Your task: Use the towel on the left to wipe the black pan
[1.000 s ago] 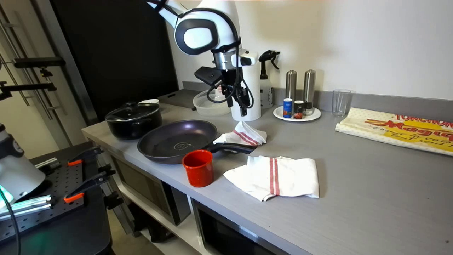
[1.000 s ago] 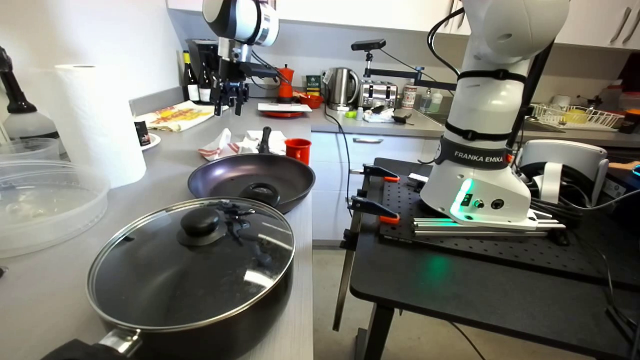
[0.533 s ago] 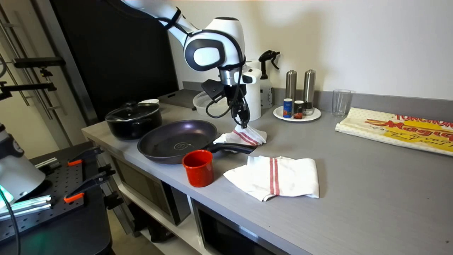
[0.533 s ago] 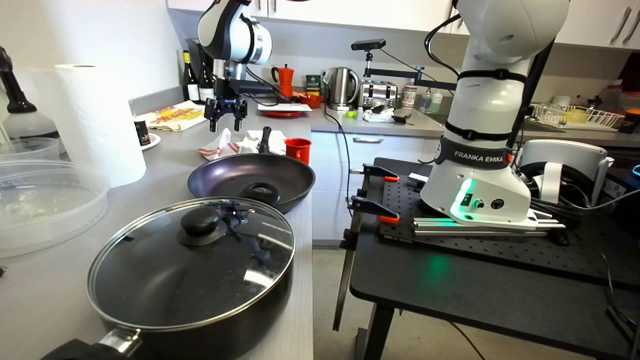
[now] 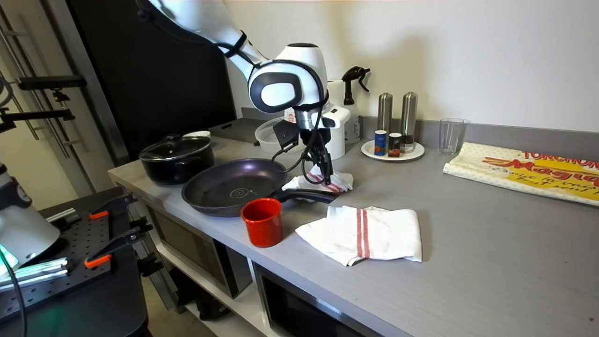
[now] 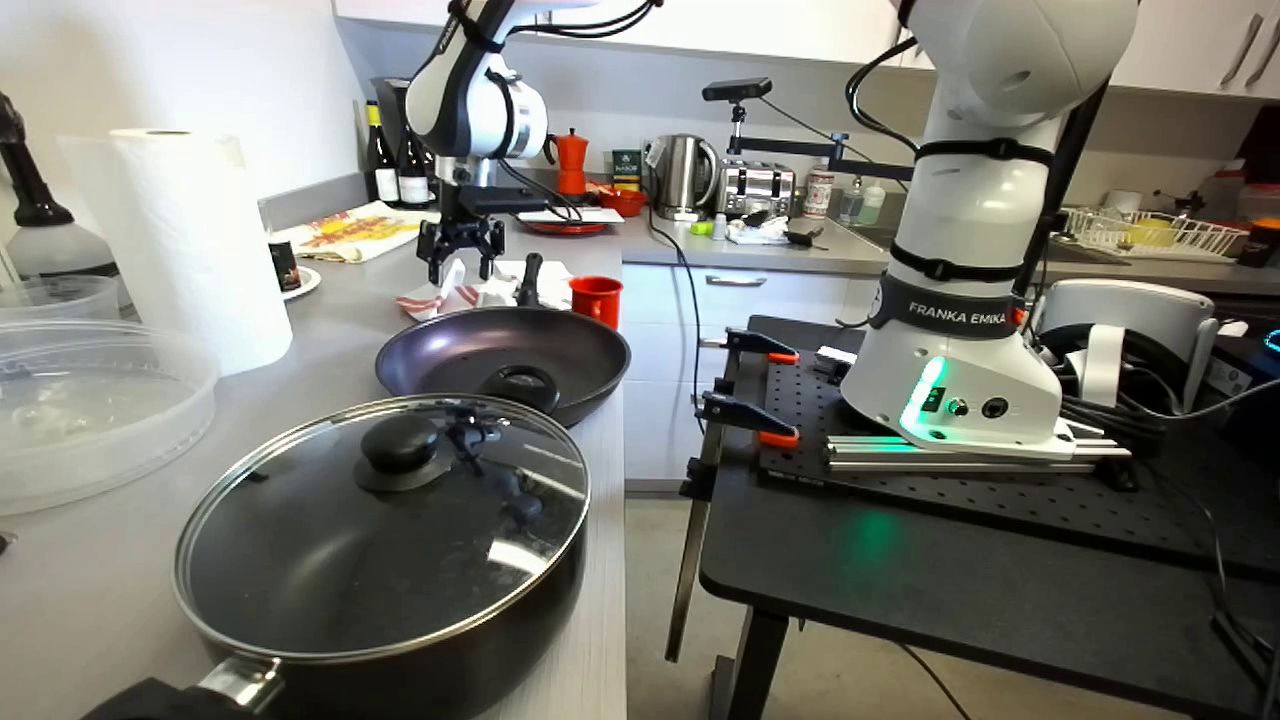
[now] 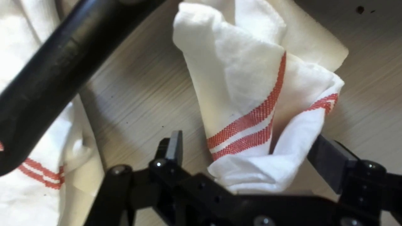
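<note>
In an exterior view the lidded black pot (image 5: 178,164) sits farthest left of the jaws, well apart from them and unlikely to interfere. Next comes the black pan (image 5: 234,187), also left of the jaws, its handle (image 5: 306,193) reaching out just below them on the near side. That handle is the likeliest obstacle: if the jaws came down off line they could strike it and swing the pan, or shove it along the worktop (image 5: 468,271). The red mug (image 5: 263,227), left of the jaws and close to the front edge, stands just beside the pan, so a swinging pan could knock it over.

The jaws stand wide apart with nothing gripped. The towel (image 7: 251,88) lies under them, crumpled, with a raised fold between them in the wrist view, nearer the jaw on that view's right; whether the two touch I cannot tell. Closing too high would probably catch only the tip of the fold, and the towel could then slip out under the drag of wiping; descending askew could press the fold flat and leave little to pinch. The larger towel (image 5: 365,234), right of the jaws past the handle, has similar red stripes and could invite a wrong pick.
</note>
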Tool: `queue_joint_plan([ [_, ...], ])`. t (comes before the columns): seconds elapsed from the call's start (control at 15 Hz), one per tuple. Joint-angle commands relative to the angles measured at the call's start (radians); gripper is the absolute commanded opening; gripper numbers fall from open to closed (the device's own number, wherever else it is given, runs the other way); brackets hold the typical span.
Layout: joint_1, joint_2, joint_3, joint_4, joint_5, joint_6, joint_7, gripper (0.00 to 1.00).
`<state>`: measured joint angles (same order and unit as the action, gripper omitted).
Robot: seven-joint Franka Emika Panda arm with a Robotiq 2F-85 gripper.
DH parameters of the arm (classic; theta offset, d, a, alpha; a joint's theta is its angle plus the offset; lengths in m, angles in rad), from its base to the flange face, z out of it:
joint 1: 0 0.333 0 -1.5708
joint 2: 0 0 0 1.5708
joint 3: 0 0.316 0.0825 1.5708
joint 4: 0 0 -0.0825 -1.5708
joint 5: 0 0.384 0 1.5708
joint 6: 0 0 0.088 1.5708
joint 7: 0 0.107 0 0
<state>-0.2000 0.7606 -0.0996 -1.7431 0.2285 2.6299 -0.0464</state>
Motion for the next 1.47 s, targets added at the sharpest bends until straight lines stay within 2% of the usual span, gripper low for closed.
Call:
queue_joint_plan([
  [0.0, -0.004, 0.034, 0.006, 0.026, -0.023, 0.011, 0.043, 1.0],
  [0.67, -0.009, 0.025, 0.039, -0.004, -0.014, 0.011, 0.029, 1.0],
  [0.73, -0.011, 0.026, 0.041, -0.007, -0.013, 0.014, 0.026, 0.75],
  [0.87, -0.014, 0.025, 0.041, -0.012, -0.013, 0.014, 0.024, 0.67],
  [1.4, -0.032, 0.003, 0.044, -0.039, -0.009, 0.02, 0.012, 0.05],
])
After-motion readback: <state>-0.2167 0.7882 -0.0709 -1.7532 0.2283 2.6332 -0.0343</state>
